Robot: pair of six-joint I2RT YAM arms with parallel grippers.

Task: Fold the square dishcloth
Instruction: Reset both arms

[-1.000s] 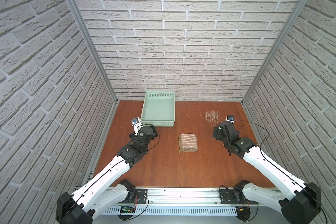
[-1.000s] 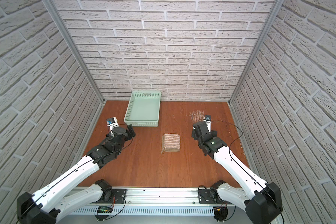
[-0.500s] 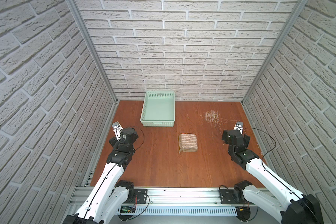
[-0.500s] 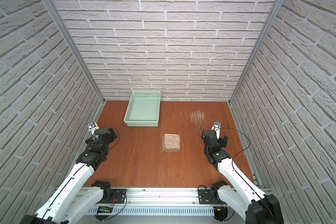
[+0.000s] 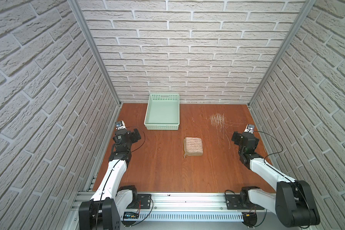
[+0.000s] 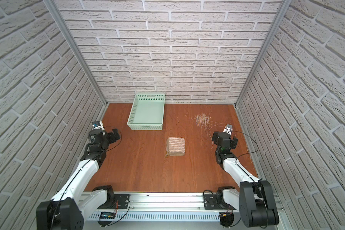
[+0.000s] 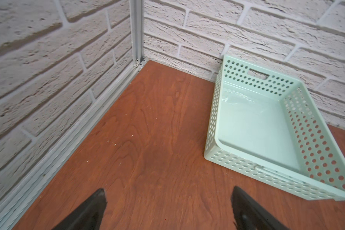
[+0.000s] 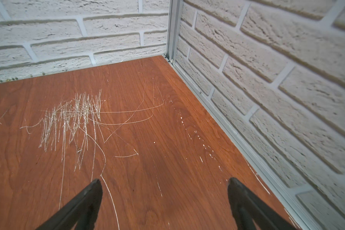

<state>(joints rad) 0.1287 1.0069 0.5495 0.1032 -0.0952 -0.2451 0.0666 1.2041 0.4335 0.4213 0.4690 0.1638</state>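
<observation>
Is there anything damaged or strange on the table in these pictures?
Yes. The wooden table has a dense patch of pale scratches near the far right corner, in front of the right hand. The folded dishcloth and the basket look normal.

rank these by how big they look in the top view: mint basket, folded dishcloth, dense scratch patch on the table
1. mint basket
2. square dishcloth
3. dense scratch patch: close to the dishcloth; it lies farther from the camera, so that order is unsure.
</observation>
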